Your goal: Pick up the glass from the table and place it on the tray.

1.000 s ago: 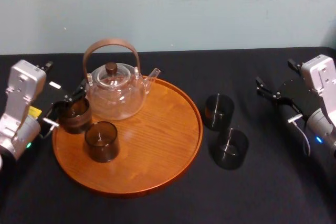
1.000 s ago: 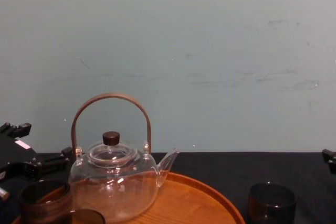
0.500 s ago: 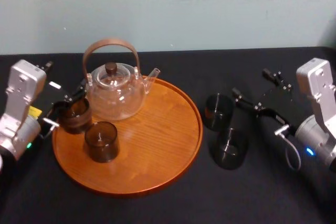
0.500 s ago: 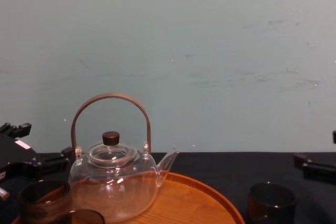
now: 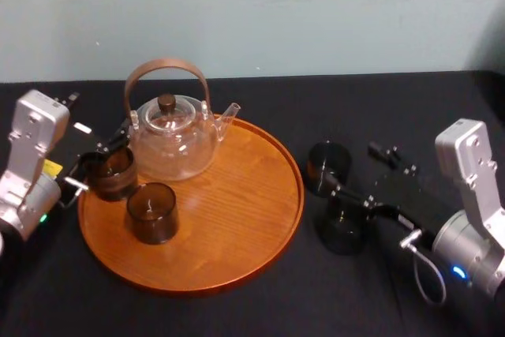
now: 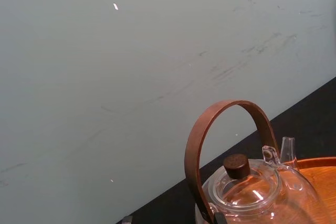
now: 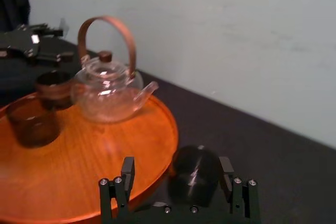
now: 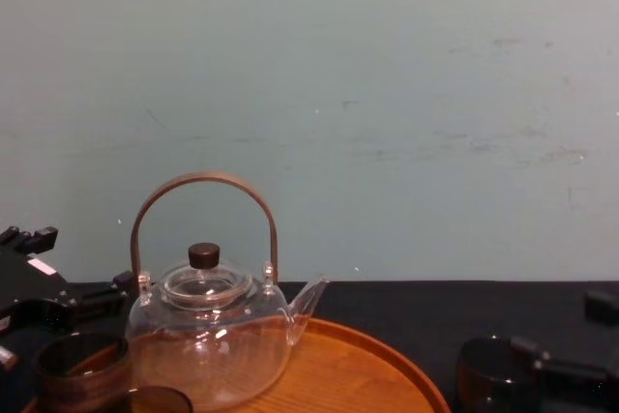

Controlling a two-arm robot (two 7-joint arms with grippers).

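Round orange-brown tray [image 5: 237, 234] with low raised rim, central on the black counter [image 5: 379, 100]. On the far left part of the tray, a clear teapot [image 5: 175, 144] with arched brown handle and dark lid knob, spout toward the right.

Two dark glasses upright on the tray: left tray glass [image 5: 110, 173] just inside the left rim, near-left of the teapot; front tray glass [image 5: 152, 212] nearer, just beside it and apart from the teapot.

Two more dark glasses upright on the counter, right of the tray and off it: far glass [image 5: 325, 165] just beside the right rim, and near glass [image 5: 343, 230] close in front of it.

Right gripper [image 5: 351, 167] low over the counter, reaching in from the right toward the far glass. Fingers spread wide: one along the far right side of that glass, the other passing over the far rim of the near glass. In the right wrist view, far glass [image 7: 195, 174] standing between the spread fingers of the right gripper [image 7: 177, 162], with a gap visible on each side; tray rim just beyond it. In the chest view, far glass [image 8: 493, 374] at lower right, a black finger level with its rim.

Left gripper [image 5: 99, 159] at the left edge of the tray, fingers apart, both tips beyond the left tray glass; contact with it not determinable.
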